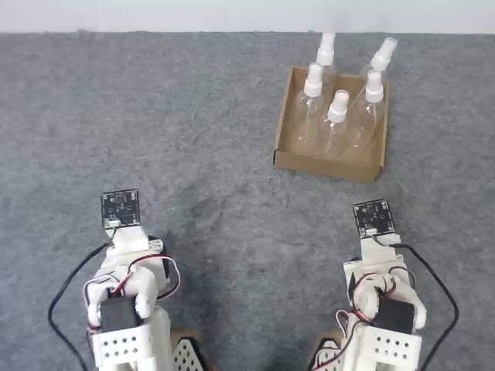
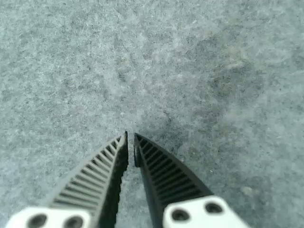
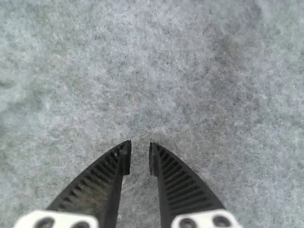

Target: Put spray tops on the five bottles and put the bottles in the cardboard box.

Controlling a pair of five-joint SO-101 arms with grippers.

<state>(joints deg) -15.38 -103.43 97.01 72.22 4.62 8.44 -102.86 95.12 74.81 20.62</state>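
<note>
The cardboard box (image 1: 325,164) sits at the far right of the grey carpet. Inside it stand several clear bottles (image 1: 309,116), each with a white spray top (image 1: 338,106). Both arms are folded back at the near edge, far from the box, one arm (image 1: 128,270) at the left and one arm (image 1: 383,282) at the right. My left gripper (image 2: 130,137) hangs over bare carpet, its black ribbed fingers (image 2: 102,171) nearly touching at the tips and holding nothing. My right gripper (image 3: 139,145) is likewise over bare carpet, with a narrow slit between its fingers (image 3: 173,180) and nothing in it.
Grey carpet (image 1: 193,131) covers the table from the arms to the box. A pale wall strip (image 1: 155,15) runs along the far edge.
</note>
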